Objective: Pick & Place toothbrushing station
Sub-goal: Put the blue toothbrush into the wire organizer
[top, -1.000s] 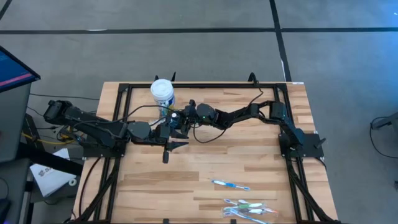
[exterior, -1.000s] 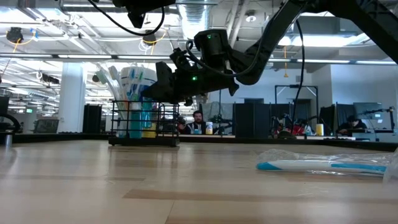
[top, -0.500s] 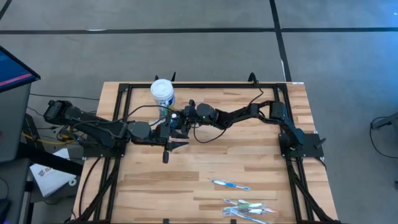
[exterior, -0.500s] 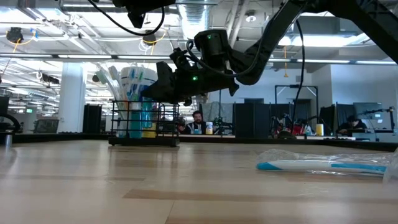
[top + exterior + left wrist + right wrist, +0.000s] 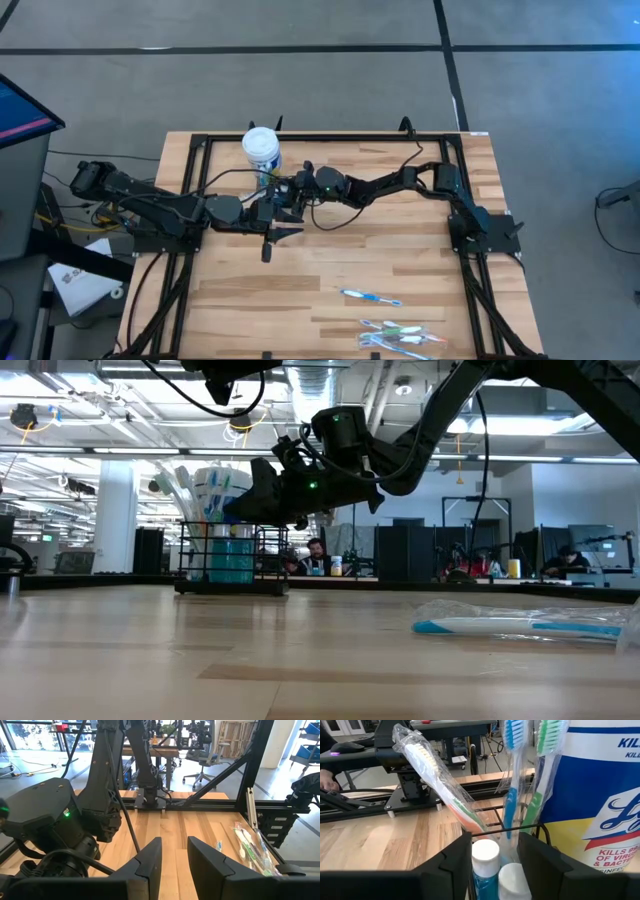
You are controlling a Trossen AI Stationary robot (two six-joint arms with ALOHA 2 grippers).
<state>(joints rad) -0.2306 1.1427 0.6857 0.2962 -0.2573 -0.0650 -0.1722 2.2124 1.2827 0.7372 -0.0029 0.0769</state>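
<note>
desk (image 5: 400,255): wood planks, black frame round the edges | far edge, left part: white tub (image 5: 261,149), black caddy (image 5: 232,560) with toothbrushes just beside it | near edge, right part: blue toothbrush (image 5: 371,297), wrapped toothbrushes (image 5: 402,334) in a pile

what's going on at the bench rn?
The right gripper sits open at the black caddy beside the white tub, over two small capped bottles standing in it next to bagged toothbrushes. The left gripper waits open nearby, holding nothing. More wrapped toothbrushes lie at the table's near edge.
</note>
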